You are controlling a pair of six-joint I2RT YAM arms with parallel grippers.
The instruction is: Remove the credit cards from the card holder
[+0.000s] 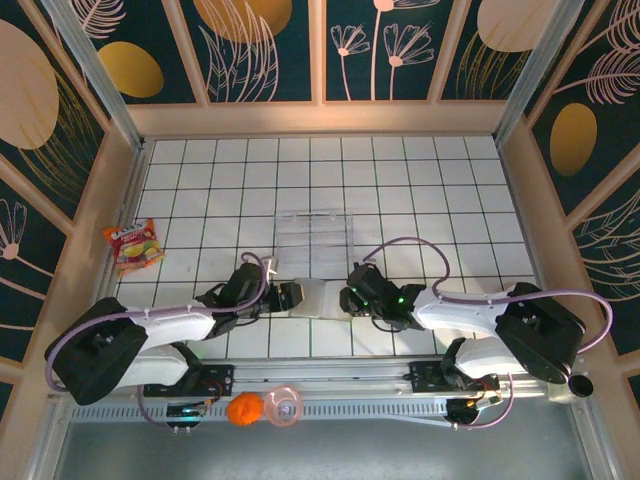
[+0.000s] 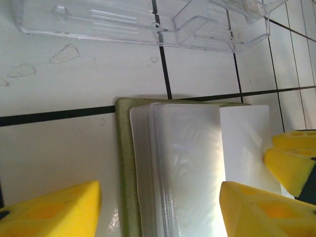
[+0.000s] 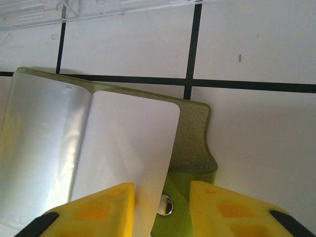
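Card holder: the olive card holder (image 1: 318,298) lies open on the white tiled bench (image 1: 450,180), between the two arms and just short of the clear tray (image 1: 312,232).
Credit cards: one pale credit card (image 3: 128,148) lies on the holder's right half. A stack of clear sleeves (image 2: 187,168) covers the left half, and I cannot tell whether more cards sit in them.
Left jaws: released, standing wide on either side of the sleeve stack and pinching nothing.
Right jaws: partly apart, with the card's near corner and the snap tab (image 3: 167,205) in the gap. Whether they pinch either one I cannot tell.
Step in hand: probably drawing this card clear of the holder.
How to do it well: take only the card's free corner, not the tab. Pull flat, along the pocket's line. Let the left jaws press the holder down so it does not drag along.
Risk: the thin card may slip or bend.
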